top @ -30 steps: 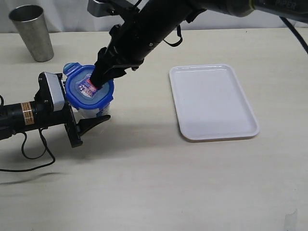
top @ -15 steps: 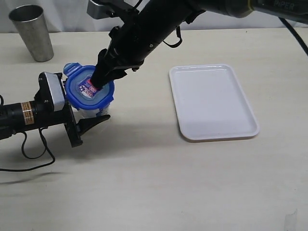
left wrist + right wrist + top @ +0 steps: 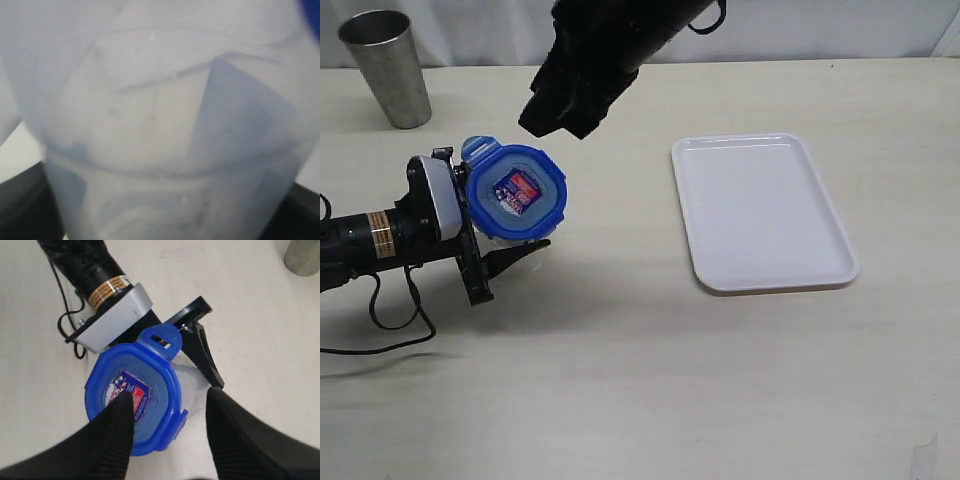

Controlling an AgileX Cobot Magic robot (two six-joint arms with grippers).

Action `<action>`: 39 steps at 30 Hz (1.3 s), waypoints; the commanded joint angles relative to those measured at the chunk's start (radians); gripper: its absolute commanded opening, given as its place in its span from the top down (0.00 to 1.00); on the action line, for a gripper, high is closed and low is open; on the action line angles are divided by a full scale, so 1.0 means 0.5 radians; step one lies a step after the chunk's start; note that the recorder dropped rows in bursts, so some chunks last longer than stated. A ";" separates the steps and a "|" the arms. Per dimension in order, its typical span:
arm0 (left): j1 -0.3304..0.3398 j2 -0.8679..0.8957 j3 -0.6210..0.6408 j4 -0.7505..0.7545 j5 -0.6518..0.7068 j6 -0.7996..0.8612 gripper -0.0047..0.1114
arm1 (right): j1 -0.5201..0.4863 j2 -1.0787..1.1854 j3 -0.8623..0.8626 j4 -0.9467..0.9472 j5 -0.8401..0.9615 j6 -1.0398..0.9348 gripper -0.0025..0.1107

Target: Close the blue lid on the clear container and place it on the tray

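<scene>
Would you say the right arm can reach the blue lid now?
Likely yes: the right pincer hangs open above the blue lid, nothing between; the left pincer holds only the clear container.

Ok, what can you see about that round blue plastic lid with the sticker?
The round bright-blue plastic lid sits on the clear plastic container, looking tilted. A red, white and blue sticker marks its middle, and snap flaps ring its edge; one flap sticks out unlatched. Nothing touches its top.
</scene>
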 commanded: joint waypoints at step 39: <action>-0.221 -0.121 -0.017 -0.023 0.007 0.226 0.96 | 0.559 0.159 0.005 -1.135 0.018 -0.123 0.59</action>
